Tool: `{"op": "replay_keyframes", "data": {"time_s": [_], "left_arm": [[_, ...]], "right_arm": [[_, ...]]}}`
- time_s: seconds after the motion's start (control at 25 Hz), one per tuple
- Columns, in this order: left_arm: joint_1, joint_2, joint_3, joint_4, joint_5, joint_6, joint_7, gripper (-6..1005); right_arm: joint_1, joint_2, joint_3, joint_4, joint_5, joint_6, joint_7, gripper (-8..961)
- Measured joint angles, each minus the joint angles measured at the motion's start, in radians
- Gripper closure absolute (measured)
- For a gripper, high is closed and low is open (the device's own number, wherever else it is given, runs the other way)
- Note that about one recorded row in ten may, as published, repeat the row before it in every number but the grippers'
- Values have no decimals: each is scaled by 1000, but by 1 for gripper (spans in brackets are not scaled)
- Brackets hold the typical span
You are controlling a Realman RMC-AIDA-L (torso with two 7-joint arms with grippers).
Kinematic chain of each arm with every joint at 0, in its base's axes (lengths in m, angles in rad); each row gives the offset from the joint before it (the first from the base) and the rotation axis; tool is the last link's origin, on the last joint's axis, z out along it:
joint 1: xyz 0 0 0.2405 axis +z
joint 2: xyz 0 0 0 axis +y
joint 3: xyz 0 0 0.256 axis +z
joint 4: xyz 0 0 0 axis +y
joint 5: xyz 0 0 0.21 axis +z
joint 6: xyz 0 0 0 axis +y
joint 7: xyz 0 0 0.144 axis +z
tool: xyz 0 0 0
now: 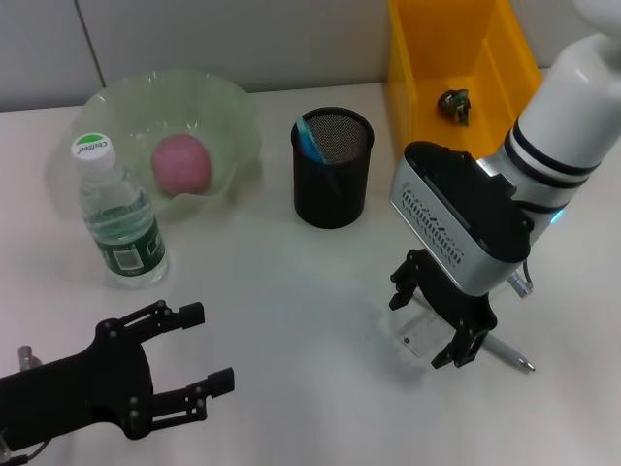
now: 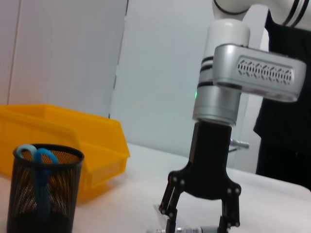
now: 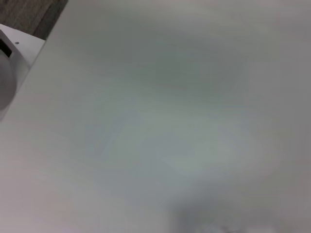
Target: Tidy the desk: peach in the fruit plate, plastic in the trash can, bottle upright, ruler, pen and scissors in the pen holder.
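Observation:
My right gripper (image 1: 420, 333) is low over the table at the right, open, one finger on each side of the clear ruler (image 1: 419, 340). A silver pen (image 1: 511, 356) lies just beside it. In the left wrist view the same gripper (image 2: 197, 225) reaches down to the table. The pink peach (image 1: 180, 163) sits in the green fruit plate (image 1: 238, 121). The bottle (image 1: 121, 218) stands upright. Blue scissors (image 1: 310, 138) stick out of the black mesh pen holder (image 1: 333, 184). Dark crumpled plastic (image 1: 454, 105) lies in the yellow trash can (image 1: 427, 58). My left gripper (image 1: 210, 347) rests open at the front left.
The pen holder (image 2: 43, 194) and yellow trash can (image 2: 82, 136) stand close behind my right gripper's spot. The right wrist view shows mostly bare table.

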Motion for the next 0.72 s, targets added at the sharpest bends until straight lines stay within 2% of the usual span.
{"op": "replay_keyframes", "data": {"time_s": [0.56,0.72], "left_arm": [[2,1,2,102,57,-13,-49,155],[2,3,2,190,80,-3,-128,155]], "right_arm": [[-15,2,-11,-29,13,2,1,136],[-16,2,-13,-31,13,1,6,135]]}}
